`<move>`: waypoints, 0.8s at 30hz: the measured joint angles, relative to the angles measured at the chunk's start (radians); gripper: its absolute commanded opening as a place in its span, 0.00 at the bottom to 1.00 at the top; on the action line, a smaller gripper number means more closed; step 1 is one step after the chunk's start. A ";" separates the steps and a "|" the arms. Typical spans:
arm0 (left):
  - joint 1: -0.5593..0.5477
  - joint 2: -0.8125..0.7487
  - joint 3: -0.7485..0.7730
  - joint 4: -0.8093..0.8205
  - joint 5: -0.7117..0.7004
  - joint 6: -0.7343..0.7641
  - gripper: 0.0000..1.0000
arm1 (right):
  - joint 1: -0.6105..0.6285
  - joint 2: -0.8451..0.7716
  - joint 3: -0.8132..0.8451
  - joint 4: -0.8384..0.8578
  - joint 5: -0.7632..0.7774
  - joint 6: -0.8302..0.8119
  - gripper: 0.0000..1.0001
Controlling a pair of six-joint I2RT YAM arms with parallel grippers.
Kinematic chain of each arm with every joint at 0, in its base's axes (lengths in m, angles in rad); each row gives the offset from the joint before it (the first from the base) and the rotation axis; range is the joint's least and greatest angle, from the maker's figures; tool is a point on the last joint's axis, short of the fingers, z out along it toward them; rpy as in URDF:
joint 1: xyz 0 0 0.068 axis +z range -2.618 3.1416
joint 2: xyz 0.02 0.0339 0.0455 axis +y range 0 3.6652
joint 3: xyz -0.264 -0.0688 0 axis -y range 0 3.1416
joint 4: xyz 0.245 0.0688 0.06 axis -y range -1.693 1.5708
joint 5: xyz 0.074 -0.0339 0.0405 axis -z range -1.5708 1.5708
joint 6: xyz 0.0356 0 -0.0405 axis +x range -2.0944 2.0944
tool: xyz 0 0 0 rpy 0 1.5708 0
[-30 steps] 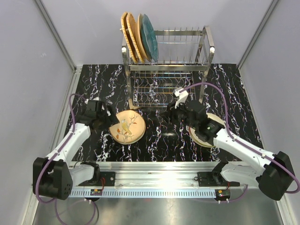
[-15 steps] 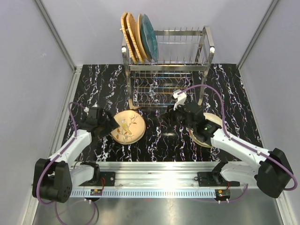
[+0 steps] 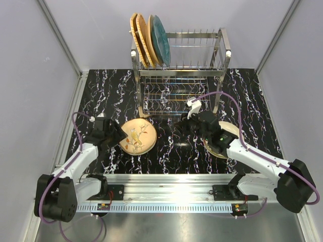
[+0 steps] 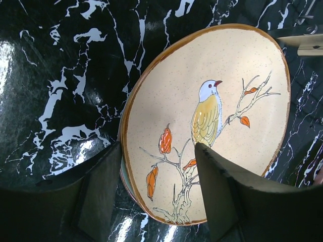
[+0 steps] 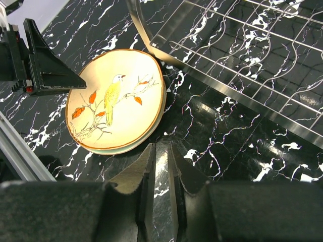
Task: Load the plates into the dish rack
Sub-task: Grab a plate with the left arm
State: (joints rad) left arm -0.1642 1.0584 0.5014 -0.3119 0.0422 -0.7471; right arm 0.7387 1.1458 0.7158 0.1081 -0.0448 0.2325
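The bird-and-branch plate [image 3: 139, 136] tops a short stack on the black marble table, with a pale green plate rim [image 5: 121, 149] showing under it. My left gripper [image 3: 117, 135] is open at the stack's left edge. In the left wrist view [image 4: 157, 146] one finger is outside the rim and the other over the bird plate [image 4: 212, 91]. My right gripper [image 3: 182, 127] is shut and empty, well above the table just right of the bird plate [image 5: 116, 96], as the right wrist view [image 5: 160, 146] shows. The dish rack [image 3: 202, 71] holds orange woven plates [image 3: 136, 33] and a teal plate [image 3: 160, 38] upright at its top left.
A second stack of cream plates [image 3: 225, 132] lies partly under my right arm. The rack's lower grid shelf [image 5: 242, 50] sits just beyond my right gripper. The rack's remaining upper tines [image 3: 197, 36] hold nothing. White walls enclose the table on three sides.
My left gripper has moved nearer and in toward the bird plate's left edge, now straddling its rim. My right gripper has barely moved.
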 measured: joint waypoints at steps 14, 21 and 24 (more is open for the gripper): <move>0.001 -0.014 -0.026 0.013 0.013 -0.006 0.54 | 0.000 0.006 0.000 0.000 -0.001 0.000 0.21; 0.001 -0.018 -0.037 0.022 0.021 -0.014 0.53 | 0.000 0.031 0.000 0.001 -0.002 0.003 0.21; 0.001 -0.018 -0.037 0.021 0.024 -0.014 0.52 | 0.000 0.048 0.000 0.003 -0.002 0.004 0.20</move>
State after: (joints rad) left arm -0.1635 1.0409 0.4641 -0.2905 0.0658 -0.7609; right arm 0.7387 1.1934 0.7155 0.1112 -0.0463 0.2367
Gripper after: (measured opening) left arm 0.525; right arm 0.208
